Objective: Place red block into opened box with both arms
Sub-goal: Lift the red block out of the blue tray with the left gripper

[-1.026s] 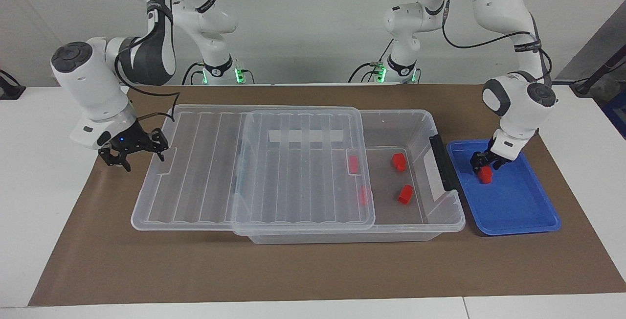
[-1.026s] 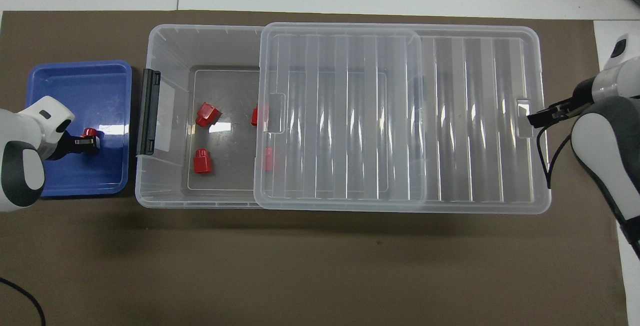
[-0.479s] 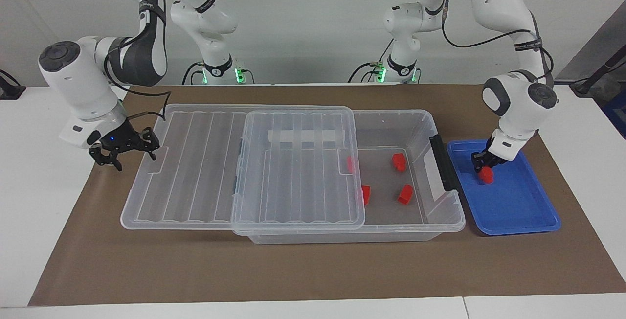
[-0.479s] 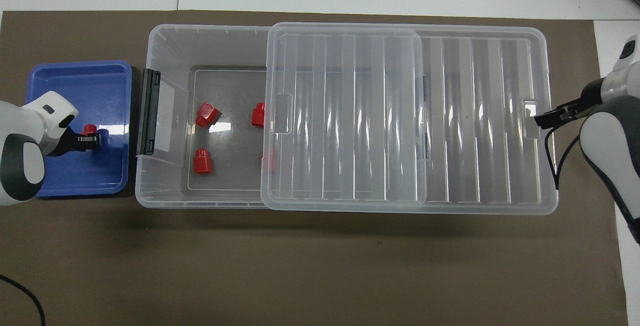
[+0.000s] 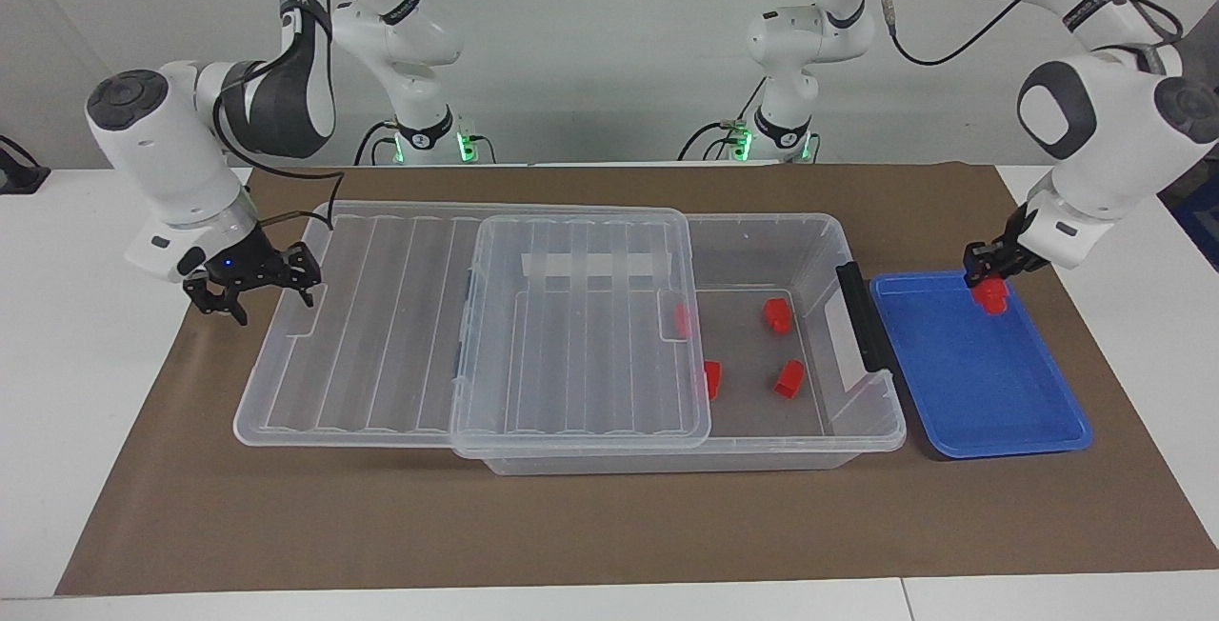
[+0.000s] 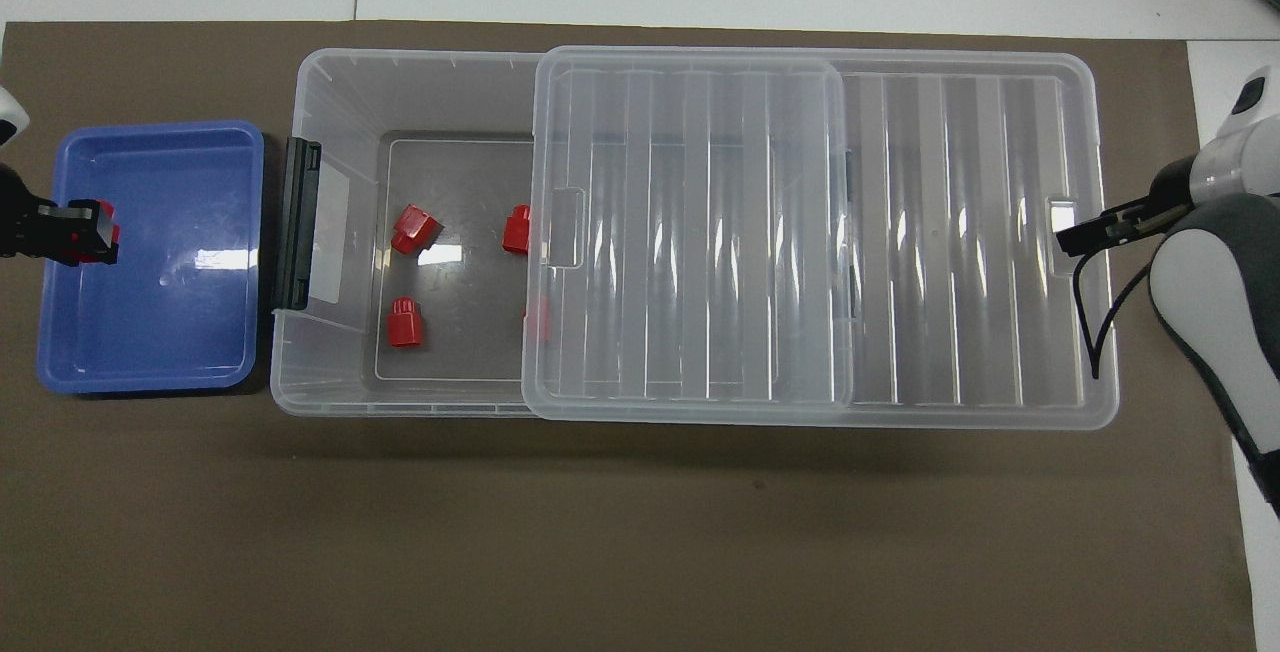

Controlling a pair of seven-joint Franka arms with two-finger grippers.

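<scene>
My left gripper is shut on a small red block and holds it in the air over the blue tray. From above, the held block hangs over the tray's end away from the box. The clear box is partly uncovered, its ribbed lid slid toward the right arm's end. Three red blocks lie on its open floor, and another shows through the lid. My right gripper stands open astride the lid's end rim.
Brown paper covers the table under the box and the tray. The box's black handle faces the tray. The slid lid overhangs the box toward the right arm's end.
My left gripper closed on the red block and lifted it off the tray floor, moving away from the box. The lid slid a little toward the right arm's end, then stopped.
</scene>
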